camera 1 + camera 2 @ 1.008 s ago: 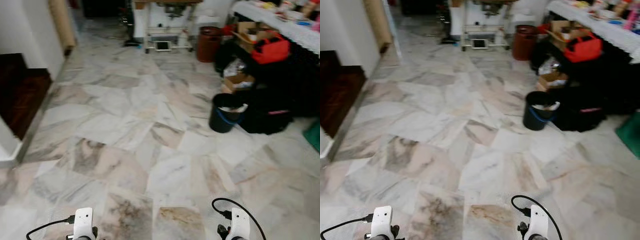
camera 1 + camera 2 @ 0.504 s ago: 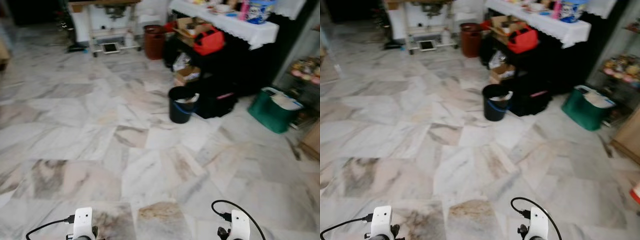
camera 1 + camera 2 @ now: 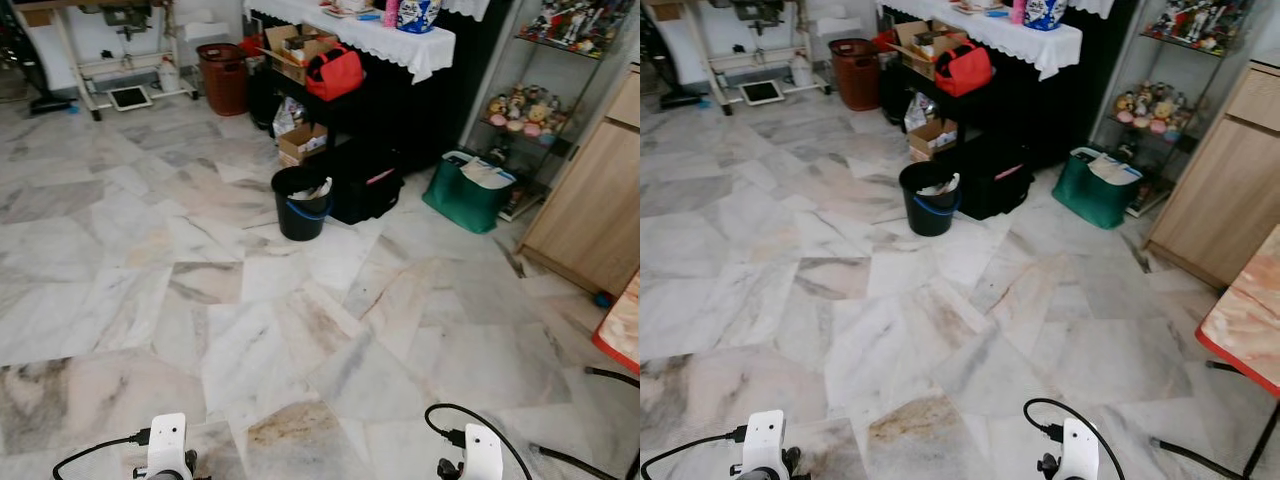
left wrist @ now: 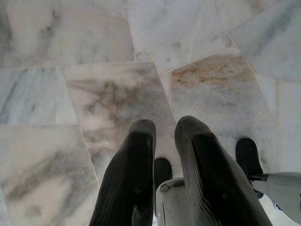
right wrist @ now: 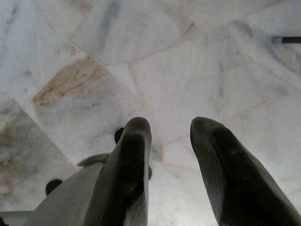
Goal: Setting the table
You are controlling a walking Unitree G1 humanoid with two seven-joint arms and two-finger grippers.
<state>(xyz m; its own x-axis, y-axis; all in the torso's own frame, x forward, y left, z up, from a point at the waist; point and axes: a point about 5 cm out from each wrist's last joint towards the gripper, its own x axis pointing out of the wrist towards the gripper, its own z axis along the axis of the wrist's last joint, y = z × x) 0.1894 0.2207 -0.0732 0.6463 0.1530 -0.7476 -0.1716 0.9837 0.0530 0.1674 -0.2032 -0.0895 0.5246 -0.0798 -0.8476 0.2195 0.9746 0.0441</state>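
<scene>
Both arms hang low over a marble floor (image 3: 300, 330) of irregular grey and white slabs, with nothing held. The left end effector (image 4: 164, 136) points down at the tiles, its two black fingers (image 4: 129, 165) a narrow gap apart and empty. The right end effector (image 5: 169, 136) also points at the floor, its fingers (image 5: 216, 160) spread wider, nothing between them.

Well ahead of both end effectors, and about midway between them, a black bucket (image 3: 301, 202) with a blue handle stands on the floor, just beside a black bag (image 3: 365, 185). Beyond these is a dark table (image 3: 370, 40) under a white lace cloth, carrying small items too far off to tell apart; a red bag (image 3: 335, 72) and open cardboard boxes (image 3: 300, 45) sit at its near end. A green bag (image 3: 465, 190) lies on the floor farther right, before a glass shelf of figurines (image 3: 520, 110). A wooden cabinet (image 3: 595, 220) stands to the right, and close on the right end effector's side a red-edged, marble-patterned table (image 3: 1245, 325) shows its corner.
</scene>
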